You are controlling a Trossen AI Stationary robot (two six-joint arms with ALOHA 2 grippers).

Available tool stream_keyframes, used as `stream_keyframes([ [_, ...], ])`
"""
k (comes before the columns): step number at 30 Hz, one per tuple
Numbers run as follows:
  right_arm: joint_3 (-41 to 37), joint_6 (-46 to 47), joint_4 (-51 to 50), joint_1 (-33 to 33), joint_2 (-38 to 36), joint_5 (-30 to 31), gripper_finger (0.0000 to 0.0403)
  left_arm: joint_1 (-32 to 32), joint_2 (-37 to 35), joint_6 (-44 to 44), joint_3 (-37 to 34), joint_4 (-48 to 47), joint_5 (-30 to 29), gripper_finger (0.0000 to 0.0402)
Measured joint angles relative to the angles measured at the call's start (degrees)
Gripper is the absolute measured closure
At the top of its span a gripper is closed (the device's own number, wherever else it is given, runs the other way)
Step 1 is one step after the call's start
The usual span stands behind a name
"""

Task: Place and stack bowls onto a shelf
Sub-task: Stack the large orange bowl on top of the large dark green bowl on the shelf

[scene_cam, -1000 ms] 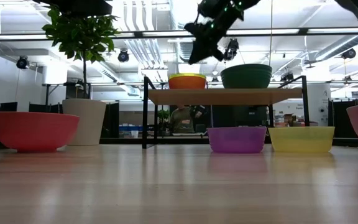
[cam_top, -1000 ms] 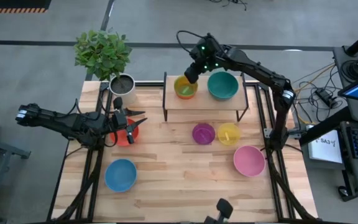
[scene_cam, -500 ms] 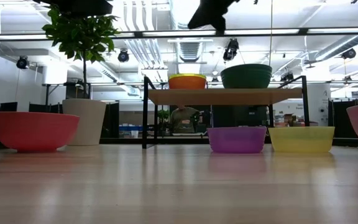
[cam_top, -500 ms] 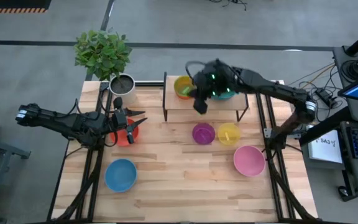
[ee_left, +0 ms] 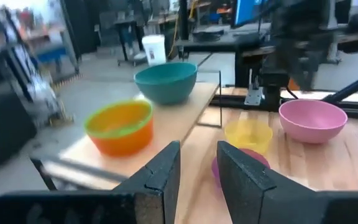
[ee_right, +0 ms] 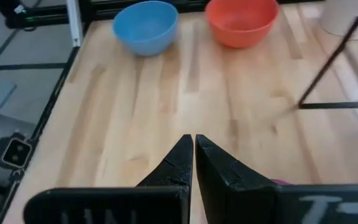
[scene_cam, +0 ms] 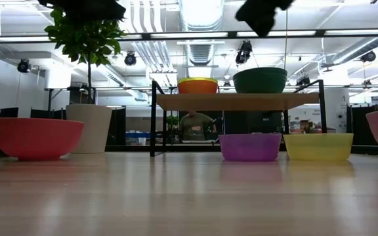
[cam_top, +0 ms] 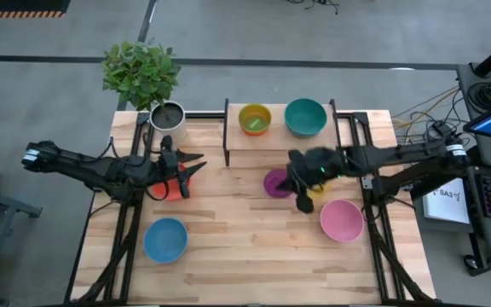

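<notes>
While its fingers sit pressed together and empty, the right gripper [cam_top: 303, 203] hangs over the table just beside the purple bowl [cam_top: 277, 182], having swung down from the shelf [cam_top: 280, 141] at 12 o'clock, where it stood a second ago beside the orange bowl [cam_top: 255, 118]. That bowl, with a smaller one nested inside, and the teal bowl [cam_top: 305, 117] now rest on the board, so the drop-off looks finished and the arm appears to be heading for its next pick. Purple and the yellow bowl [cam_top: 318, 182] lie side by side below the shelf; the pink bowl [cam_top: 342, 220] sits at 4 o'clock. Over at 9 o'clock the left gripper [cam_top: 177, 175] hovers above the red bowl [cam_top: 174, 186], its fingers [ee_left: 160, 175] parted with nothing visible between them and narrower than a second ago. The blue bowl [cam_top: 165, 240] waits at 7 o'clock. Five bowls remain off the shelf.
</notes>
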Motion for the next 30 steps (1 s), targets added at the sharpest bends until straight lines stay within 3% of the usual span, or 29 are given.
stream_keyframes([
  [9, -13.1, 1.6, 13.0, 7.4, -6.0, 4.7, 0.0394, 1.1, 6.5, -25.3, 0.0, -14.4, 0.4, 0.0314],
  [14, -17.0, 0.3, 16.1, 8.6, -8.8, 4.7, 0.0394, 3.2, 10.5, -40.8, 2.6, -28.9, 6.3, 0.0314],
  [19, -19.2, -1.4, 18.5, 8.7, -10.5, 4.8, 0.0394, 4.6, 17.0, -49.5, 10.1, -45.0, 7.8, 0.0314],
  [24, -20.2, -1.3, 18.5, 8.7, -11.3, 4.7, 0.0394, 5.1, 24.7, -62.5, 17.1, -63.1, 13.5, 0.0314],
  [30, -21.3, -1.3, 18.6, 8.7, -11.4, 4.4, 0.0394, 5.2, 33.0, -67.2, 18.8, -69.9, 21.0, 0.0285],
])
